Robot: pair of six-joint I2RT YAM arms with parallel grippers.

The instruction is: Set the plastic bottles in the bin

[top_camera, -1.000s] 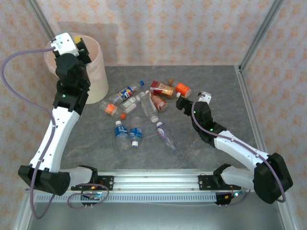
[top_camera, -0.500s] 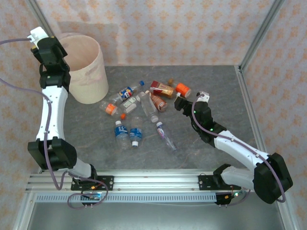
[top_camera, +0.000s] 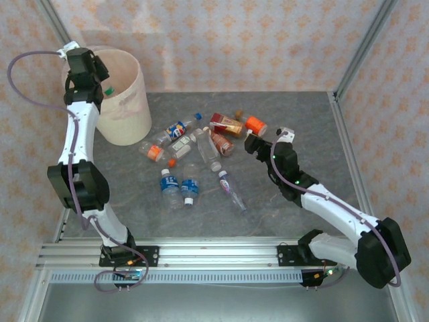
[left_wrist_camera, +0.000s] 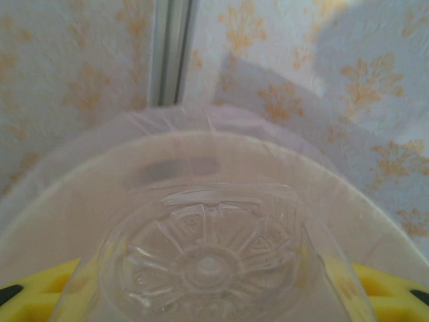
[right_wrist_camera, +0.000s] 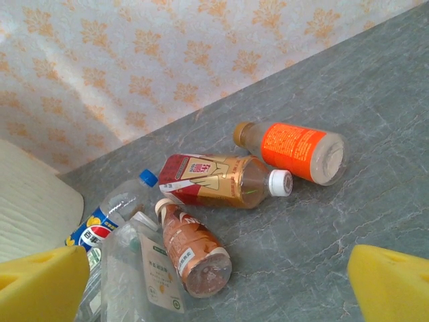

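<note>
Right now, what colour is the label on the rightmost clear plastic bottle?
Orange label; clearest in right wrist view.

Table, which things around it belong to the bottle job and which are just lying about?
Job: loose bottles, held bottle, bin.
Just there: table, walls, rail.

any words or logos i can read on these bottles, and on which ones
No word reads clearly.
Blue-label bottle: red, white and blue round logo, no legible letters.
Red-and-gold bottle: dark characters on a pale panel, blurred.
White-label bottle: small print, too small.
Orange-label bottle: nothing legible.
</note>
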